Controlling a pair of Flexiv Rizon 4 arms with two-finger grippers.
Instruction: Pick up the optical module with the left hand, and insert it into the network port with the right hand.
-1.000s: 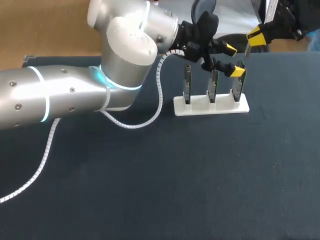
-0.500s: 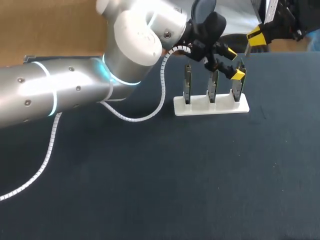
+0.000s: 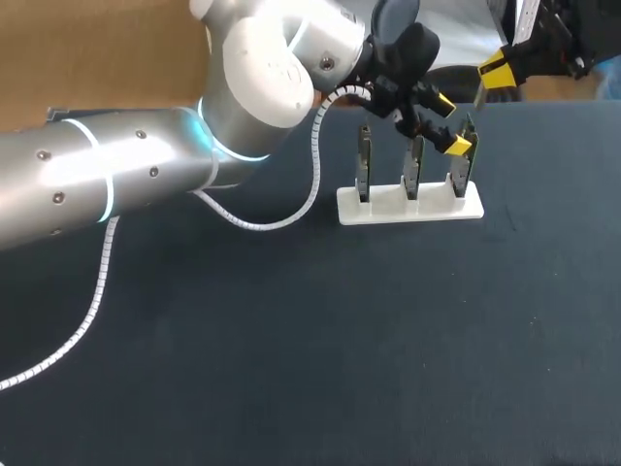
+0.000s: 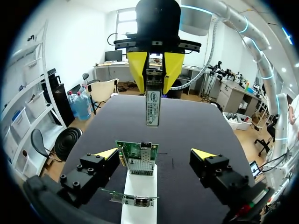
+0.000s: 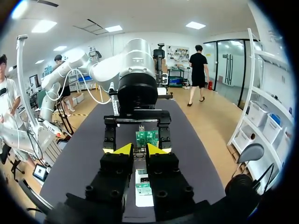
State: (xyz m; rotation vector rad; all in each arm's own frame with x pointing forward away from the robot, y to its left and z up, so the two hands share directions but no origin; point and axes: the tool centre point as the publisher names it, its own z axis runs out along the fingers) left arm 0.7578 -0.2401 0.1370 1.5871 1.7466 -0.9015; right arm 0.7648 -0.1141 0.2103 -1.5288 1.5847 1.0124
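Left wrist view: right gripper [image 4: 155, 80] was clenched on the slim silver optical module [image 4: 153, 108] and held it upright. The module hung above and just beyond the green circuit card [image 4: 134, 164], clear of the metal network port [image 4: 145, 148] on the card's upper edge and roughly in line with it. Left gripper [image 4: 154, 154] was released, its yellow tips flanking the card without touching it. The card stood in a long white plastic rack [image 4: 138, 193].

Head view: rack lay at about 1 o'clock from the centre of the dark table [image 3: 291, 340], and right gripper at 2 o'clock, near the far edge.

Judgement: pick-up done, insertion in hand. Next move calls for lowering the module straight into the port. Any tilt could jam it or tip the card.
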